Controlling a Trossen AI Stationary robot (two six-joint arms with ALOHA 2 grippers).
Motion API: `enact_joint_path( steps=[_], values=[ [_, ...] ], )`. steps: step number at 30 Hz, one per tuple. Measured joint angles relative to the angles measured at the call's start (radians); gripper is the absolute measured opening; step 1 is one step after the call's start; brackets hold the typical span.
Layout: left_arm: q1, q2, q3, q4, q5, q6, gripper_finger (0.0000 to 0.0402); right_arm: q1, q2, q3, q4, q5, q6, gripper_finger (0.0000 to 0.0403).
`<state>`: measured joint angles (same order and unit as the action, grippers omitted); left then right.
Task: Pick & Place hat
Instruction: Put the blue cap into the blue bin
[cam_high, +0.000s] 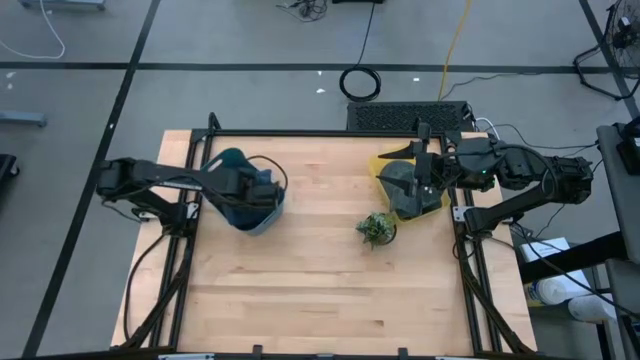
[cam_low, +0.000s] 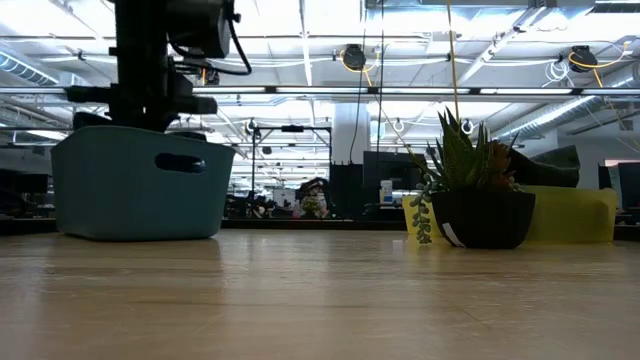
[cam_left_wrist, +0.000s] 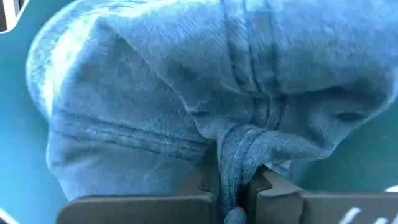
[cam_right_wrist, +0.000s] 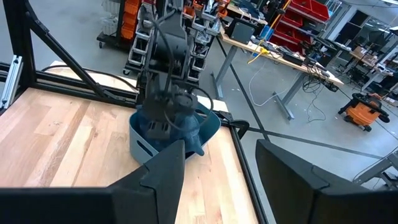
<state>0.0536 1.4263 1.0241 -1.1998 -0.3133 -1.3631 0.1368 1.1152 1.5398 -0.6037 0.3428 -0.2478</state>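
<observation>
Spanning wooden table (cam_high: 320, 270), workshop beyond

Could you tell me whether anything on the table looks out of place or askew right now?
Nothing stands out. The left gripper is shut on a pinch of the blue hat over the teal bin. The potted plant stands upright, and the right gripper waits over the yellow bin.

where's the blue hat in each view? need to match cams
High: blue hat over the teal bin, left of centre, in the left gripper.
Low: hat not visible; only the bin at left.
Left wrist: hat fills the frame, fold pinched by the gripper.
Right wrist: hat at centre, in the bin.
Shared landmark: the teal bin.
</observation>
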Motion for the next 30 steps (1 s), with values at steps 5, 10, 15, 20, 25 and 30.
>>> enact_joint_path(
  steps=[5, 10, 15, 20, 25, 30],
  values=[
    [-0.001, 0.053, 0.000, 0.029, 0.010, 0.006, 0.0023, 0.000, 0.000, 0.000, 0.000, -0.003, 0.001, 0.0187],
    [-0.001, 0.084, -0.001, 0.047, 0.016, 0.031, 0.0011, 0.000, 0.000, 0.000, 0.000, -0.003, 0.007, 0.0187],
    [0.004, 0.082, -0.001, 0.054, 0.020, 0.035, 0.0030, 0.000, 0.000, 0.000, -0.001, -0.004, 0.026, 0.0187],
    [0.014, 0.064, 0.000, 0.054, 0.035, 0.052, 0.0091, 0.000, 0.000, 0.000, -0.001, -0.004, 0.027, 0.0187],
    [0.026, 0.042, 0.000, 0.056, 0.053, 0.070, 0.0146, 0.000, 0.000, 0.000, 0.000, -0.005, 0.026, 0.0187],
    [0.028, -0.011, 0.000, 0.062, 0.054, 0.081, 0.0214, 0.000, 0.000, 0.000, 0.000, -0.005, 0.017, 0.0187]
  ],
)
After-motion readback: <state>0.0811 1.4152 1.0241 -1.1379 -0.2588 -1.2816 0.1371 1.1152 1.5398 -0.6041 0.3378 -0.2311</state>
